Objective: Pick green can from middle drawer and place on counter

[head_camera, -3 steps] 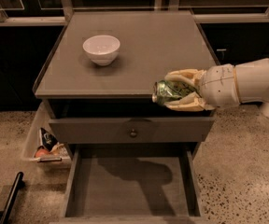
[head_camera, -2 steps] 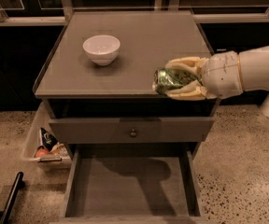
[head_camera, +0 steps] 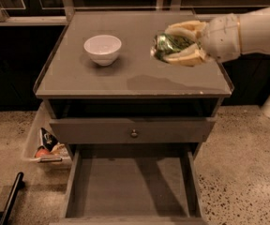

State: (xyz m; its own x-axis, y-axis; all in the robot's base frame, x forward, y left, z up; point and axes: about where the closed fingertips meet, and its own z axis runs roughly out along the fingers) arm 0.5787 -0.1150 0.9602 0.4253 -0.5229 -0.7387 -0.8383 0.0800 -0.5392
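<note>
Above the right side of the worktop [head_camera: 125, 78], the green can [head_camera: 164, 47] hangs on its side in the tool [head_camera: 177, 45], whose pale fingers are closed on it from above and below. The can looks light, thin-walled and slick, so a firm mid-body hold that does not crush it would suit. The white bowl [head_camera: 102, 48] sits well apart to the left. The middle drawer [head_camera: 130, 182] stands open nearer. Nothing appears to block the way down.
</note>
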